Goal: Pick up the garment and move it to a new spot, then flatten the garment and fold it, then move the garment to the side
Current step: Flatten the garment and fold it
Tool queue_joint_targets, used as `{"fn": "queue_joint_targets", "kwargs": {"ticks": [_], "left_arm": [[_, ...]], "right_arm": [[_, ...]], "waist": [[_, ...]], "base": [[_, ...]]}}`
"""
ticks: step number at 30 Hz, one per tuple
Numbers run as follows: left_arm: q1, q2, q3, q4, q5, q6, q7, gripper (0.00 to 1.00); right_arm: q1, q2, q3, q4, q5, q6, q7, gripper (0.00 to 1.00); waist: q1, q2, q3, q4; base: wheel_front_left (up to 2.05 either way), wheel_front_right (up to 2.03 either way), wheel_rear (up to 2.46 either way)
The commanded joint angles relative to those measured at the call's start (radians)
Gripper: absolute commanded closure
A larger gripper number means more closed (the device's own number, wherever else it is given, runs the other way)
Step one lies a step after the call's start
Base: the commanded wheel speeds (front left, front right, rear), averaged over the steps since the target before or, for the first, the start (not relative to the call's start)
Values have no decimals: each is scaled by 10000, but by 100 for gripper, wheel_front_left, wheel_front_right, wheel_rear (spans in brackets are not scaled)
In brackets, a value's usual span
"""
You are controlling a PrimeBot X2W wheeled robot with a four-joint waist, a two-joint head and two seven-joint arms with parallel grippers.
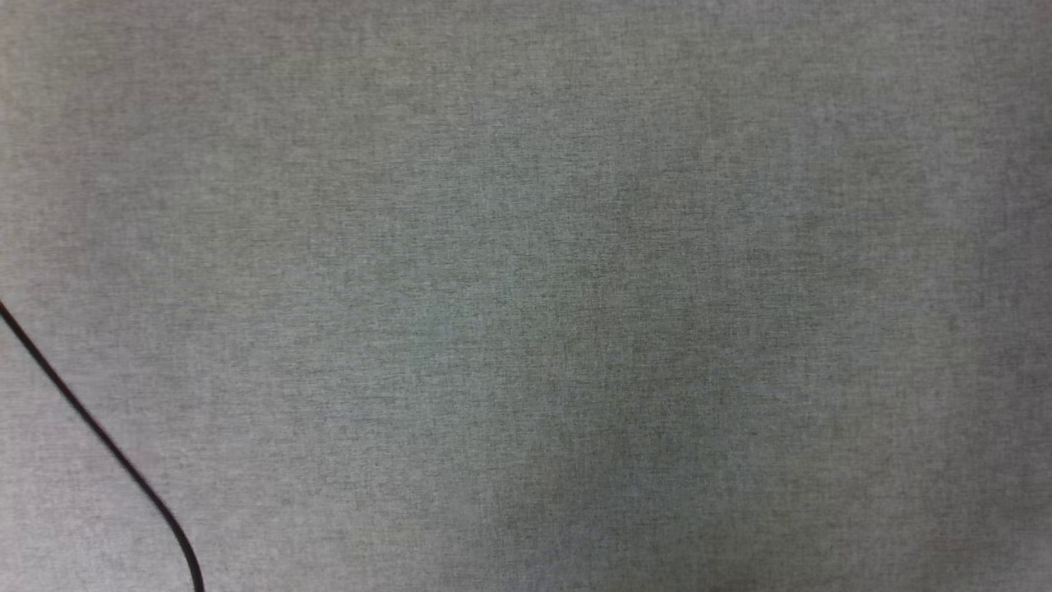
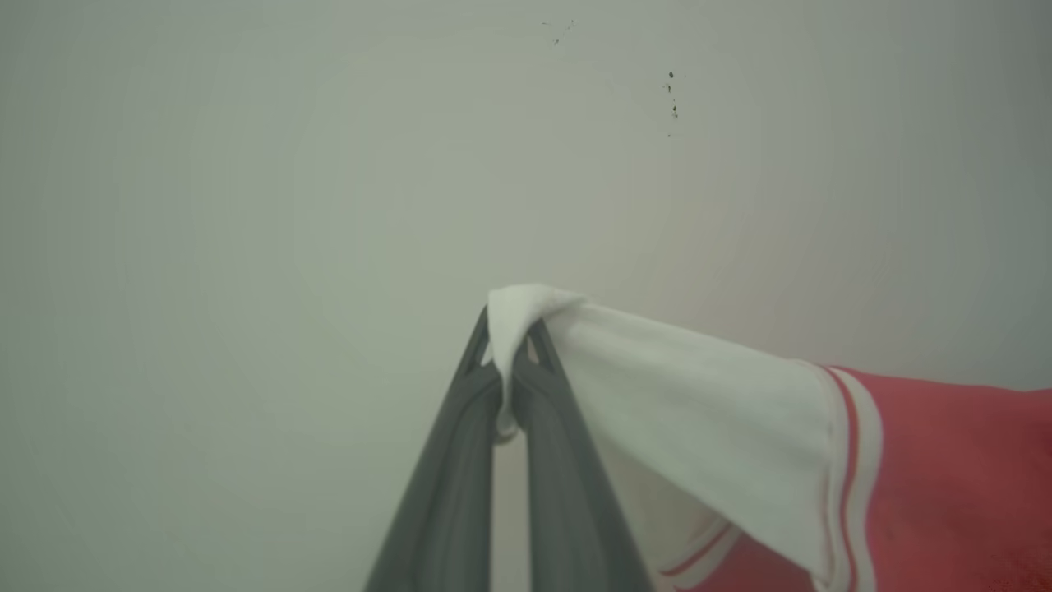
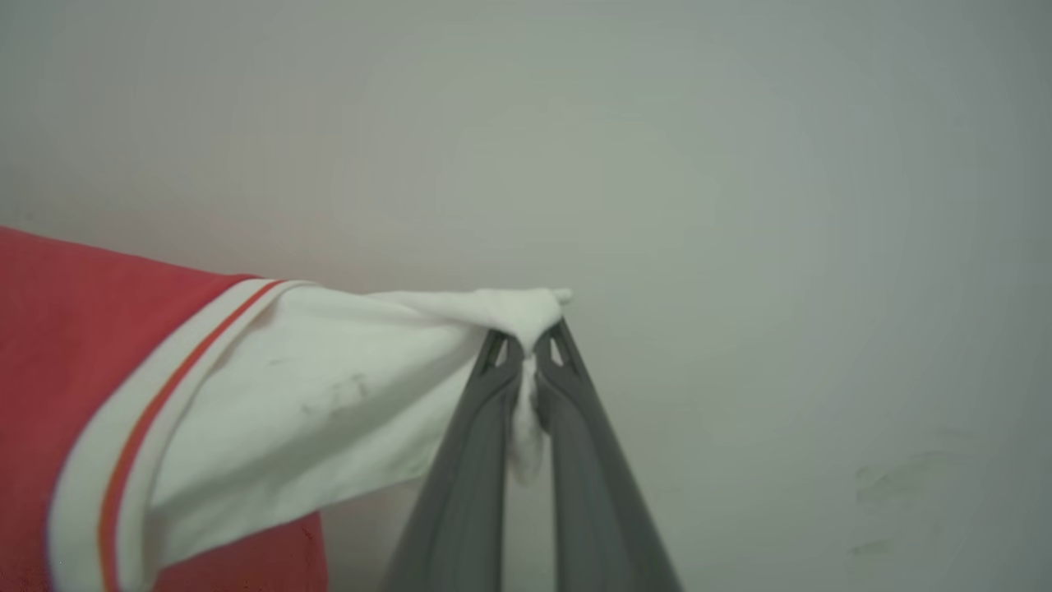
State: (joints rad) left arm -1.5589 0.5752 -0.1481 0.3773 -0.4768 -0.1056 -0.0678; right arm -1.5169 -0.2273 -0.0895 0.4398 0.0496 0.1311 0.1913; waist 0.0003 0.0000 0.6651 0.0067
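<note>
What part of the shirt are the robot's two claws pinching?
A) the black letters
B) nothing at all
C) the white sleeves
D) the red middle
C: in the wrist views the left gripper and the right gripper are each shut on a bunched white sleeve of the garment, and the red part sits off to the side of the fingers.
</note>
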Motion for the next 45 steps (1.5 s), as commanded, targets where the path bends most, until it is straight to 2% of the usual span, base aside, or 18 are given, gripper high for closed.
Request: {"fn": "queue_joint_targets", "kwargs": {"ticks": [1,7,13,18,21,29,33,45], "left_arm": [[330,-142,-32,229,-10,-18,-217,100],[2211,-545,-328,1373,-293,-125,-1217,100],[4854,-678,-707,1430,-425,-177,-1675,100],[7083,-483,-929,717,-74,305,-1786,100],[8423,-344,-1179,256,-73,414,-1459,100],[11572,17,-1436,-603,-274,875,-843,100],[12958,334,-1393,-1093,-692,1030,-37,100],[16439,1274,-1522,-3845,-1714,1662,2351,100]], "right_arm": [[265,-49,99,187,-56,-9,-143,100],[1707,-175,692,1039,245,-7,-501,100],[3681,-604,1625,1431,1063,-9,-129,100],[5433,-1070,2027,1236,1974,-9,428,100],[6486,-1327,2242,1031,2521,-9,912,100],[9067,-1569,1983,307,3348,-10,2010,100],[10184,-1712,1771,-104,3748,-12,2673,100],[13234,-2167,1094,-2211,4720,-12,4818,100]], "waist": [[-3,0,-32,37],[-3,0,-564,102],[-3,0,-1591,82],[-3,0,-2545,172],[-3,0,-3106,169],[-3,0,-4663,64],[-3,0,-5304,22],[-3,0,-6055,27]], "base": [[0,0,0],[0,0,0],[0,0,0],[0,0,0],[0,0,0],[0,0,0],[0,0,0],[0,0,0]]}}
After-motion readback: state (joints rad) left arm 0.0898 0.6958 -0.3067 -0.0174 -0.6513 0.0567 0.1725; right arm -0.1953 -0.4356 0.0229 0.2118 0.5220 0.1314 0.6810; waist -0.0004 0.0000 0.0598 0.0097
